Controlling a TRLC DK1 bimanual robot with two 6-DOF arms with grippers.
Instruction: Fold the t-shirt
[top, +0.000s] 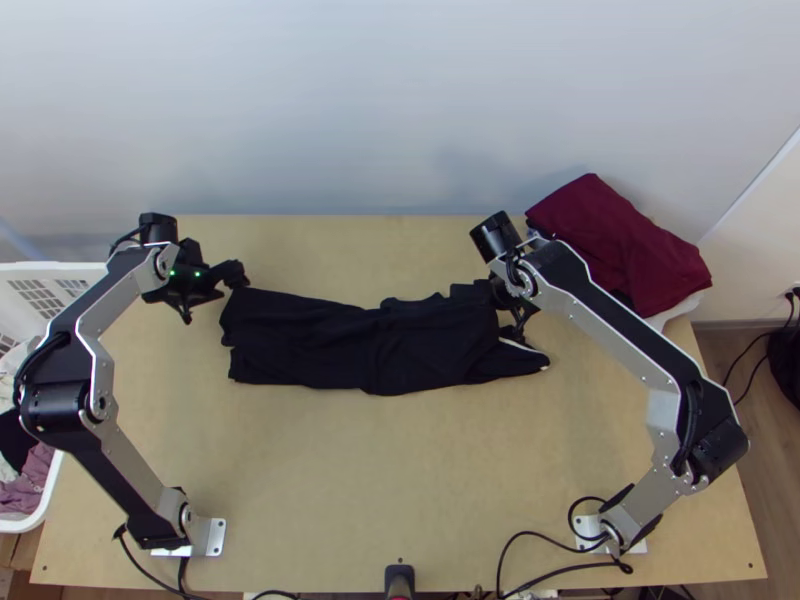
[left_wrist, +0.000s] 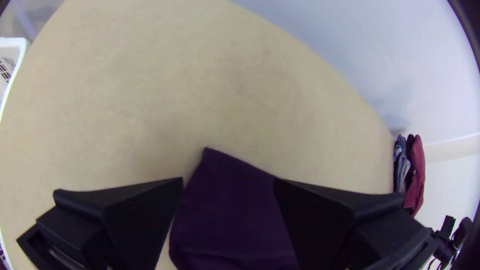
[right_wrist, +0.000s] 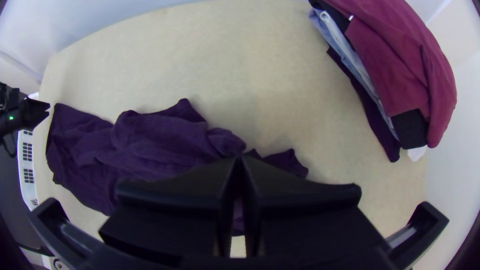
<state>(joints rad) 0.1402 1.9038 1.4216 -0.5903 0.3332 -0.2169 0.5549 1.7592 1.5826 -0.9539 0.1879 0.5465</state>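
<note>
At the t-shirt's (top: 350, 345) ends, the left end effector (top: 232, 286) slants inward, spread, the right (top: 518, 332) pressed together.

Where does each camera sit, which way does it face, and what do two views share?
Top view: high over the near edge of the table, looking steeply down on the t-shirt; left arm and right arm show.
Left wrist view: on the left arm, facing one end of the t-shirt; the left gripper's open fingers show.
Right wrist view: on the right arm, facing the t-shirt; the right gripper's closed fingers show.
Both wrist views share the clothes pile.
</note>
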